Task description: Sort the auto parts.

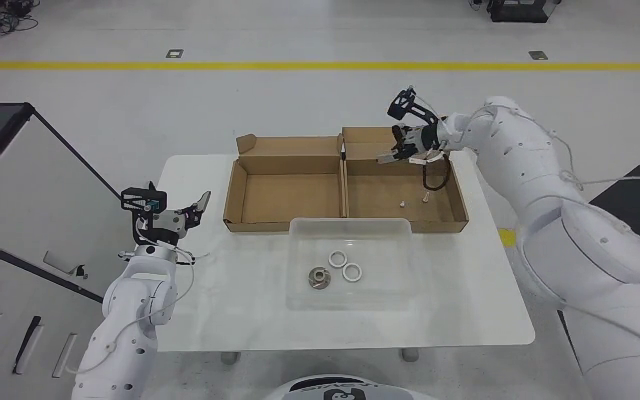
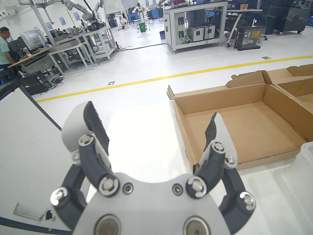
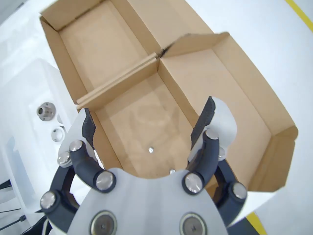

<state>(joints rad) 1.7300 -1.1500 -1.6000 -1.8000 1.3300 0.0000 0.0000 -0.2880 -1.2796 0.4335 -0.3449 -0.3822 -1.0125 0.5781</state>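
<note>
Two cardboard boxes stand side by side on the white table: the left box holds nothing, the right box holds two small silver parts. In front of them a clear plastic tray holds a metal flanged hub and two white rings. My right gripper hovers open above the right box, nothing between its fingers. My left gripper is open and empty over the table's left edge, beside the left box.
The tray's near wall lies close to the table's front. A light grey panel with a black frame stands at the table's left. Bare tabletop stretches right of the tray and in front of the right box.
</note>
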